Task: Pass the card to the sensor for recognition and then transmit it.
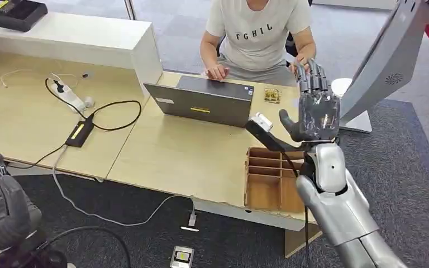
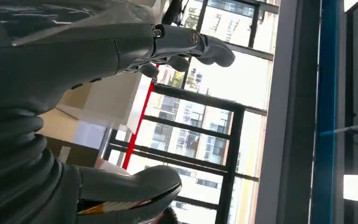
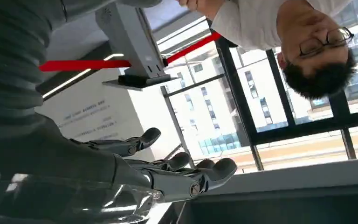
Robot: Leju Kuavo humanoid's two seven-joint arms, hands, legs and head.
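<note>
Card: not surely identified. The small white piece (image 1: pixel 263 121) atop a dark mount, just beside the right hand (image 1: pixel 315 111) at its 9 o'clock, is the right wrist camera.
Divided wooden tray (image 1: pixel 255 192) on the surface (image 1: pixel 173 151): at that hand's 7 o'clock.
Right hand: raised, fingers spread, empty; judged nearer.
Left hand (image 1: pixel 0 206): well apart, fingers apart, empty.

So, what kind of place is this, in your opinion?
Most likely an office or a lab workspace. A person in a white T-shirt sits at a light wooden desk behind an open grey laptop, a white power strip lies nearby, and large dark-framed windows face city buildings.
</note>
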